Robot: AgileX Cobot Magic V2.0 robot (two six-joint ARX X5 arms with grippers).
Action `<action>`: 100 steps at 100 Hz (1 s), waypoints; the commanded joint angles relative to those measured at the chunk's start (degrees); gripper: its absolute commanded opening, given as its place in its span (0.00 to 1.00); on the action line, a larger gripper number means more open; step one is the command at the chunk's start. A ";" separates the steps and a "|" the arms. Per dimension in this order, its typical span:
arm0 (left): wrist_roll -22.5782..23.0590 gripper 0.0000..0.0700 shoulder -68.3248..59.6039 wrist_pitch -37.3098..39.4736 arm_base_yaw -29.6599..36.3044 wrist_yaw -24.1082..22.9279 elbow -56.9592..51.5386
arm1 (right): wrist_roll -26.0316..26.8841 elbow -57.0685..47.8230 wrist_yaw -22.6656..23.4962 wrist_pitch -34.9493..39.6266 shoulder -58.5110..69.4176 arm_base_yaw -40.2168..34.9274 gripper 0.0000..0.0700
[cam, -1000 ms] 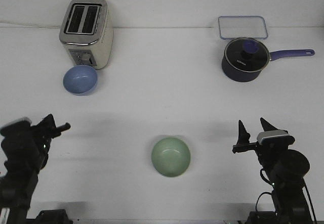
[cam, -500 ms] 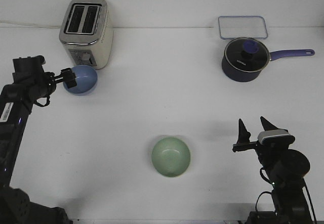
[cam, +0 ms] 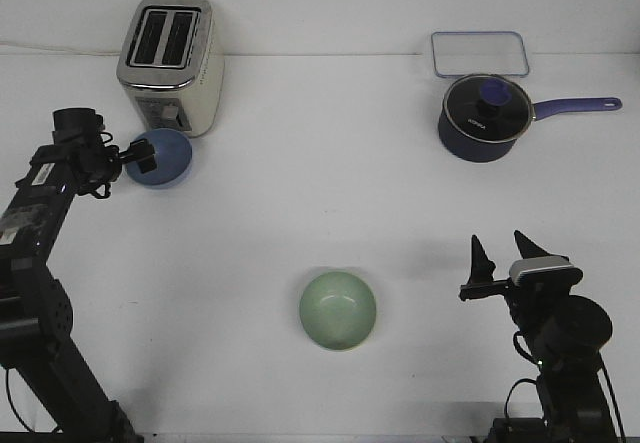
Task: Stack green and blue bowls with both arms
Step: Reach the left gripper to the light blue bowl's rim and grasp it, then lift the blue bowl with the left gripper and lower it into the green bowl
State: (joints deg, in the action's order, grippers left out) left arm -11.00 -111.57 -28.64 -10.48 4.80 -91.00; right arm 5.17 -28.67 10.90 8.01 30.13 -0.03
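White tabletop [cam: 300, 193] holds everything. Left pincer [cam: 140, 155] is at the rim of the blue bowl [cam: 165, 158], just beside the toaster [cam: 170, 61]; I cannot tell whether it grips. Green bowl [cam: 338, 310] sits near the front, well apart. Right pincer [cam: 503, 255] hangs spread apart, holding nothing.
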 commanded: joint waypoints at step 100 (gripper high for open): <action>9.07 0.02 11.43 -16.35 -0.79 8.96 -9.73 | 1.01 -0.48 0.17 -0.70 0.33 -0.02 0.68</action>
State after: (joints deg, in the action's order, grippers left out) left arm -3.49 -103.07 -44.03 -10.63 12.16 -98.80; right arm 5.41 -28.67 10.87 8.16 30.13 -0.03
